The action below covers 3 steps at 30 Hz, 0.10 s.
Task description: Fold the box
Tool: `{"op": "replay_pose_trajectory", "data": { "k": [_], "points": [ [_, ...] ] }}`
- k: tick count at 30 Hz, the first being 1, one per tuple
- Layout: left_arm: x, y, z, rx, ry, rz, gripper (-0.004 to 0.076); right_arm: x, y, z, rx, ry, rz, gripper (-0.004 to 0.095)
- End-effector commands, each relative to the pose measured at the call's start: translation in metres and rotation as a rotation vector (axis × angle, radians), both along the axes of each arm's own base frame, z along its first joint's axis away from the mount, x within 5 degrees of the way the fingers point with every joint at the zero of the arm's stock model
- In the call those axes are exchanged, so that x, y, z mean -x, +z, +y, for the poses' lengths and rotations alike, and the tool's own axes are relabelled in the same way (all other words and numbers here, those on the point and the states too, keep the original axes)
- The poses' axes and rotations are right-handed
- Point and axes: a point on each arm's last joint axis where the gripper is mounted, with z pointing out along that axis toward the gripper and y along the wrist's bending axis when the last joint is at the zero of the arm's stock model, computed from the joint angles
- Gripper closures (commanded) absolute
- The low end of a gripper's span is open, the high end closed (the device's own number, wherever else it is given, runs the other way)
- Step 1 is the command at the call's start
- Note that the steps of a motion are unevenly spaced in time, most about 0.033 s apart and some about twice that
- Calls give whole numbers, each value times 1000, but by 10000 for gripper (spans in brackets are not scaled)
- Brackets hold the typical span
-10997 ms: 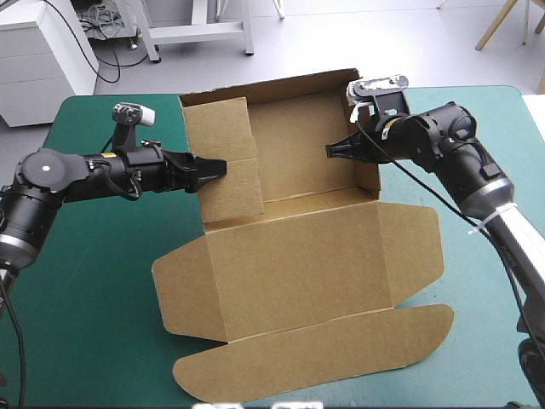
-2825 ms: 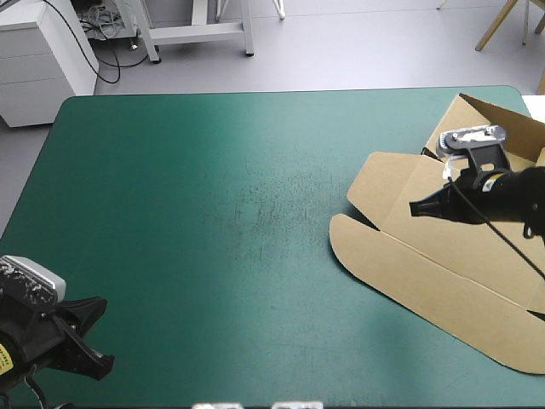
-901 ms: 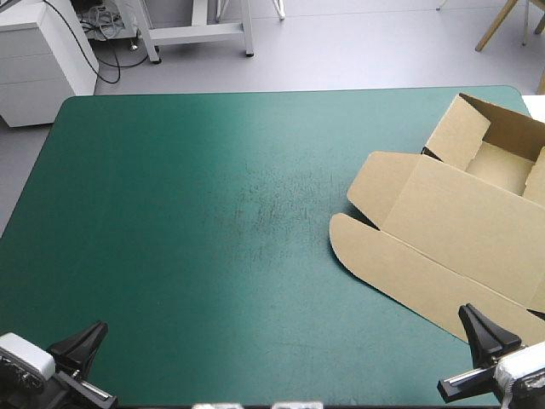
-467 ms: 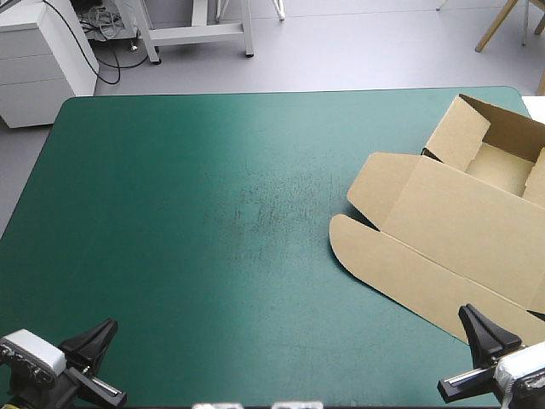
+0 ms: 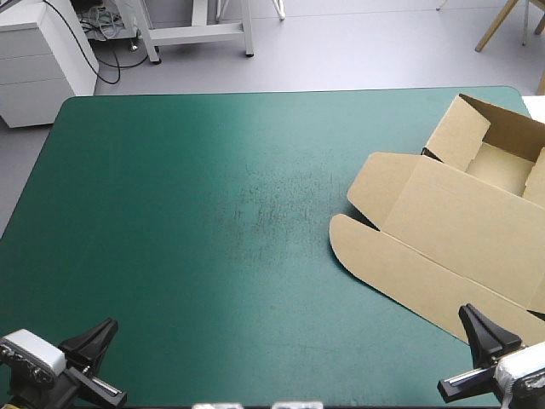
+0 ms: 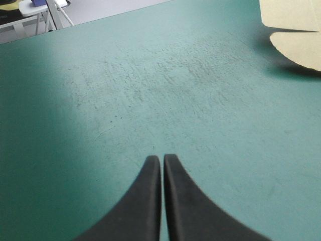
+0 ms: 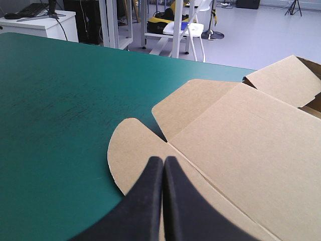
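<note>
1. Board of the brown box (image 5: pixel 460 230) is lying on the right side of the teal-green table cover (image 5: pixel 196 213), reaching toward the far right corner.
2. Its tray part (image 5: pixel 502 162) is sitting open at the far right with its walls standing up. The lid (image 5: pixel 477 247) is spreading flat from it toward the table's middle and near edge.
3. At the lid's left end, a rounded flap (image 5: pixel 358 243) and a squarer flap (image 5: pixel 379 183) are resting on the cover.
4. The left gripper (image 5: pixel 106 328) is hanging at the near left corner of the table, well apart from the box. In its wrist view its black fingers (image 6: pixel 150 201) are pressing together into one pointed arch, gripping nothing. Bare cover is lying ahead of them, and the box's flaps are showing far off.
5. The right gripper (image 5: pixel 468 315) is hanging at the near right corner, at the lid's near edge. Its fingers are likewise meeting tip to tip with nothing between them, pointing across the lid near the rounded flap.
6. Neither gripper is touching the surface below it.
</note>
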Motion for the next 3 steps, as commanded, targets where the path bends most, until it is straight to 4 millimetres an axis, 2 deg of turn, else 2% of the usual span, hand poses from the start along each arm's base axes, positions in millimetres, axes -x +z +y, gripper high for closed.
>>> {"op": "replay_pose_trajectory", "data": {
  "k": [1,3],
  "points": [
    [2,13,1,61,-8,-92,724,6,13,-2,-28,-9,-116,927],
    [2,13,1,61,-8,-92,724,6,13,-2,-28,-9,-116,927]
  ]
}}
